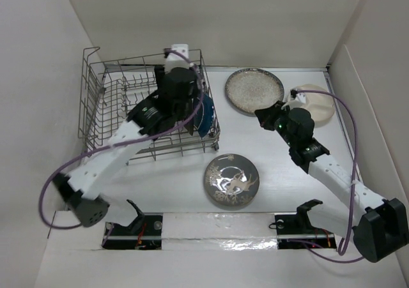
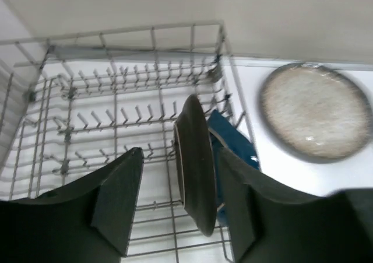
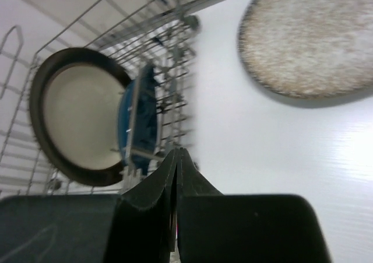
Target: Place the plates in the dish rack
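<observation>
The dish rack (image 1: 108, 119) stands at the back left. The cream plate with a dark brown rim (image 2: 195, 164) stands on edge in it, with the dark teal-blue plate (image 2: 234, 152) upright just to its right. My left gripper (image 2: 180, 155) is open, its fingers either side of the brown-rimmed plate, with a gap on the left. In the top view the left gripper (image 1: 185, 106) hangs over the rack's right end. My right gripper (image 3: 178, 152) is shut and empty, well above the table right of the rack (image 3: 163, 47). The speckled beige plate (image 1: 254, 91), the grey bird plate (image 1: 231, 180) and the cream divided plate (image 1: 317, 103) lie flat on the table.
White walls enclose the table at the back and both sides. The right arm (image 1: 319, 160) crosses the right side and partly covers the divided plate. The rack's raised wire handle (image 1: 91, 52) stands at its far left corner.
</observation>
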Controlling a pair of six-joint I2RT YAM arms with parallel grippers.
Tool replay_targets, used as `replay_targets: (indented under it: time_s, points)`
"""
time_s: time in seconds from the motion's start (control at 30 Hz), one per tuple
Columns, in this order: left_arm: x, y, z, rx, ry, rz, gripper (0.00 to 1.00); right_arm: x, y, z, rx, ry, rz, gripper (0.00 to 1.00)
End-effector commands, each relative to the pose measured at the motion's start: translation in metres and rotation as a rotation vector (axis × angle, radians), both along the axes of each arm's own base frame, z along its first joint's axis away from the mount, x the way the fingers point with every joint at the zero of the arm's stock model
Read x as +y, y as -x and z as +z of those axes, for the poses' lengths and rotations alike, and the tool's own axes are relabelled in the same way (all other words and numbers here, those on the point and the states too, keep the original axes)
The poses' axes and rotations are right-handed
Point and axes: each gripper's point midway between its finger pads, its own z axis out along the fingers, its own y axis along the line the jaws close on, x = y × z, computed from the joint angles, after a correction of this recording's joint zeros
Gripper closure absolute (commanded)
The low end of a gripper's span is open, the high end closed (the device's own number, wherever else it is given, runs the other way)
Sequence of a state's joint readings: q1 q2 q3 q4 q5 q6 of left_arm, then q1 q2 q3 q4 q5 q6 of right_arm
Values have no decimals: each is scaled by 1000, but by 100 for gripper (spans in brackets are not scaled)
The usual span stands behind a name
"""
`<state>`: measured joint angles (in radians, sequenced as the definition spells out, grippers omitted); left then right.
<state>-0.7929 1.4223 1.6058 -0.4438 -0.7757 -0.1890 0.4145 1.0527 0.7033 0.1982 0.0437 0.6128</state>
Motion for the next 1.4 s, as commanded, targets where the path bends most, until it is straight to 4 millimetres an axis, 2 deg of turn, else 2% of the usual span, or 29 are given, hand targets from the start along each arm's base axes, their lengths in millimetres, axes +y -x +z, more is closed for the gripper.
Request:
replay_targets:
  time_s: [0.0, 0.03, 0.07, 0.1, 0.13, 0.17, 0.2, 0.27, 0.3, 0.33, 0.37, 0.4, 0.43, 0.47, 0.5, 0.57, 0.67, 0.7, 0.87, 1.0, 1.1, 1.2, 1.3, 1.37]
  points:
    - [-13, 26, 49, -136, 221, -179, 52, -34, -4, -12, 44, 14, -132, 100]
    - [-6, 41, 67, -175, 273, -215, 70, -46, 0, -23, 65, 10, -160, 100]
    - [-6, 49, 71, -186, 298, -251, 80, -50, 4, -31, 91, -12, -169, 100]
    - [-8, 54, 61, -169, 299, -282, 89, -47, 11, -40, 116, -31, -139, 100]
    - [-8, 69, 68, -181, 330, -344, 99, -47, 17, -49, 141, -44, -120, 100]
    - [-8, 75, 63, -170, 331, -368, 100, -45, 28, -67, 183, -55, -103, 100]
    - [-10, 78, 44, -137, 314, -388, 100, -37, 40, -80, 232, -59, -45, 100]
    - [-11, 91, 36, -126, 333, -442, 100, -32, 56, -101, 310, -64, -6, 91]
    - [-12, 92, 18, -97, 317, -450, 100, -31, 73, -125, 402, -56, 17, 82]
    - [-11, 99, 19, -106, 329, -473, 100, -30, 82, -136, 444, -66, 28, 44]
    - [-8, 99, 19, -119, 337, -472, 100, -29, 91, -147, 493, -86, 30, 29]
    - [-8, 100, 9, -111, 331, -477, 96, -27, 108, -165, 571, -94, 54, 23]
    - [-8, 105, 14, -131, 343, -503, 85, -25, 116, -172, 607, -103, 66, 21]
    - [-3, 102, 18, -158, 345, -499, 81, -24, 122, -178, 644, -114, 72, 21]
    - [-5, 104, 17, -158, 347, -528, 75, -24, 132, -189, 705, -112, 77, 21]
    - [-3, 106, 20, -173, 357, -538, 71, -26, 143, -200, 770, -106, 66, 23]
    - [-6, 111, 14, -174, 369, -572, 67, -23, 158, -212, 843, -115, 82, 25]
    - [-7, 111, 7, -163, 362, -572, 67, -19, 164, -213, 866, -129, 115, 26]
    - [-9, 108, 1, -145, 354, -566, 66, -17, 188, -236, 969, -85, 177, 32]
    - [-5, 104, 1, -150, 354, -537, 65, -14, 198, -253, 1025, -76, 230, 37]
    - [-4, 102, 1, -150, 352, -522, 65, -8, 204, -265, 1067, -99, 265, 45]
    - [-3, 100, 4, -155, 357, -509, 64, -5, 203, -270, 1089, -114, 273, 62]
    - [3, 95, 7, -159, 376, -493, 63, -6, 197, -275, 1079, -109, 258, 97]
    - [0, 98, 10, -165, 401, -534, 61, -5, 193, -272, 1058, -96, 258, 100]
